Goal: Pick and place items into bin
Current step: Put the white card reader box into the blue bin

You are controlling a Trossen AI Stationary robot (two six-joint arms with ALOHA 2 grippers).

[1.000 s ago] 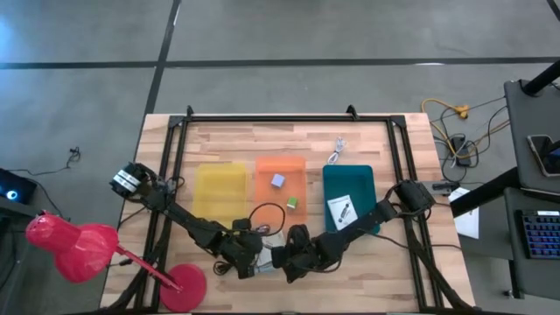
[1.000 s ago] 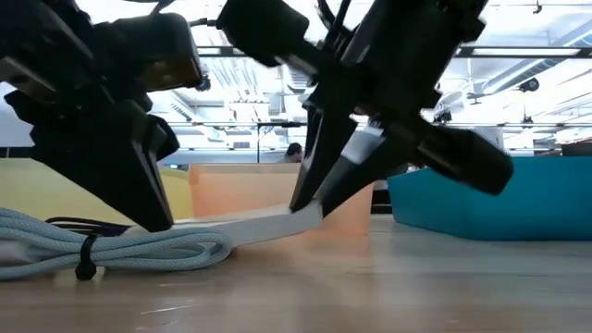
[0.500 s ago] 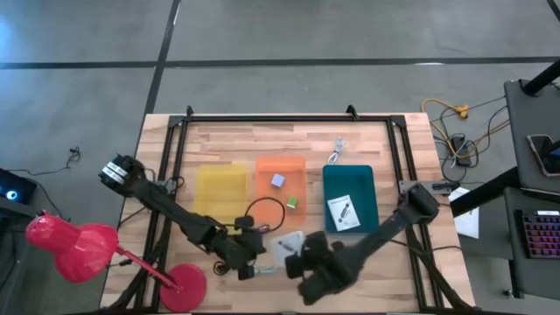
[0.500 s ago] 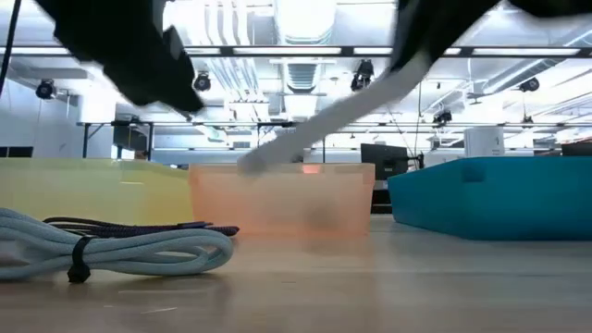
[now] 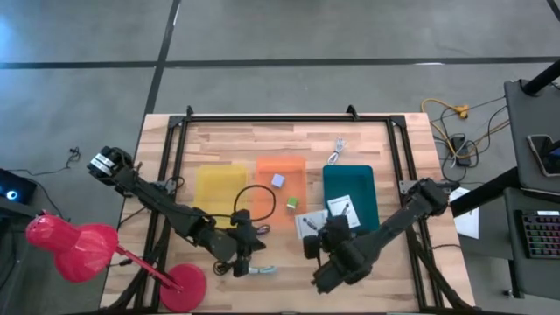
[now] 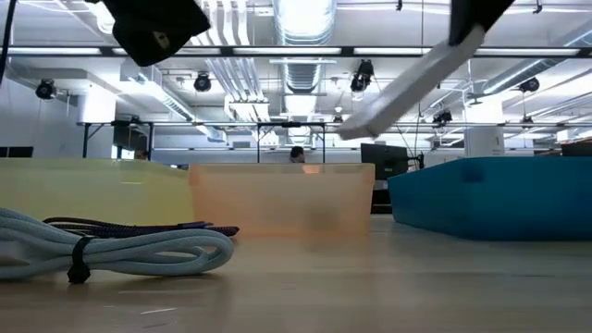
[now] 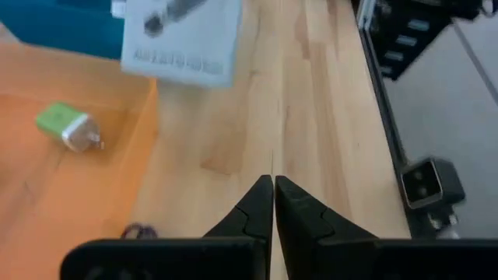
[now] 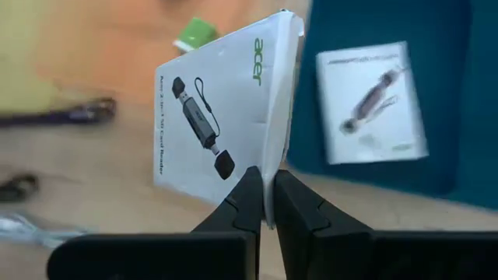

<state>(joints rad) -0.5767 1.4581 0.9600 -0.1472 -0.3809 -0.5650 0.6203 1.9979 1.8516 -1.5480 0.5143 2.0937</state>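
My right gripper [image 5: 312,240] is shut on a white printed card [image 5: 306,224], raised above the table just in front of the teal bin [image 5: 369,175]. A second white card [image 5: 343,210] lies flat in that bin. The orange bin [image 5: 262,171] holds a lavender cube [image 5: 278,180] and a green cube [image 5: 291,203]. My left gripper [image 5: 248,234] is shut on nothing and hovers to the right of the black coiled cable [image 5: 254,208]. A white cable [image 6: 111,250] lies bundled on the table near the front edge. My right gripper pinches the card between its two fingers at one edge [image 8: 269,204], the fingers lying in line with the sheet. The card is lifted clear of the table. It is tilted, and its free end [image 6: 356,125] slopes down away from the fingers.
A yellow bin [image 5: 219,188] stands left of the orange one. A small silvery item [image 5: 336,150] lies beyond the teal bin. A red lamp [image 5: 83,249] sits on the table by its left near corner. Bare wood lies along the near edge, right of the white cable.
Both grippers were low at the card on the table. My right gripper has raised the card clear and carried it toward the far edge and right, toward the teal bin. My left gripper has come off the card and risen, shifting slightly toward the far edge.
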